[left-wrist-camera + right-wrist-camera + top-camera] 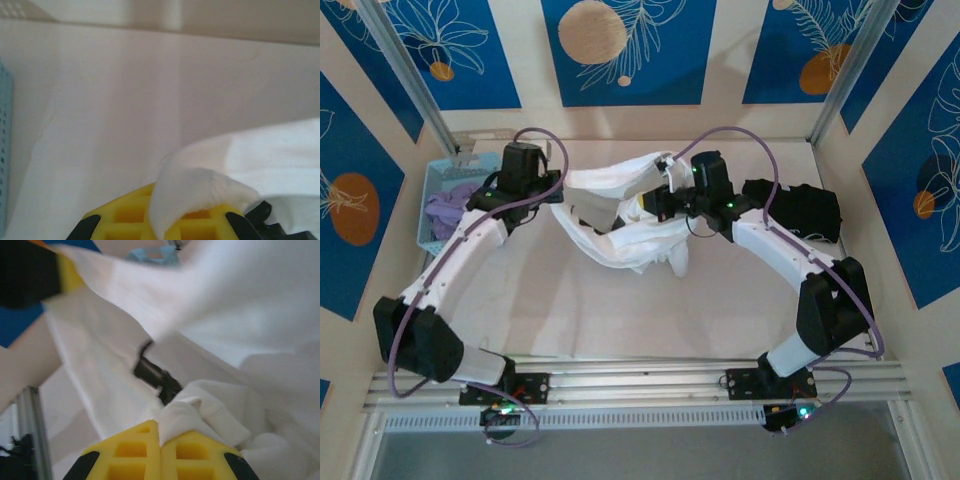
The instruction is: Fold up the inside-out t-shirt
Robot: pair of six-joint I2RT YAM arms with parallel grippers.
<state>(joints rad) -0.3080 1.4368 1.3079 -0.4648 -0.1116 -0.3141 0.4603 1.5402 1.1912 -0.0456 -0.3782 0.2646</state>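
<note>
We record: left gripper (165, 212), jaws pinching a white fold of the t-shirt (620, 235); right gripper (160, 432), jaws pressed on another fold. The t-shirt hangs bunched between them, mid-table (570, 315). Blue basket (432, 180) far left; black garment (800, 210) right.

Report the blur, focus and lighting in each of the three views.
Top external: sharp and evenly lit, only soft shadows, the white t-shirt slightly washed out. Left wrist: soft throughout, the cloth fold at the jaws fuzzy, faint shadow bands across the table. Right wrist: the upper cloth is smeared by blur, the fold at the jaws is crisper.
</note>
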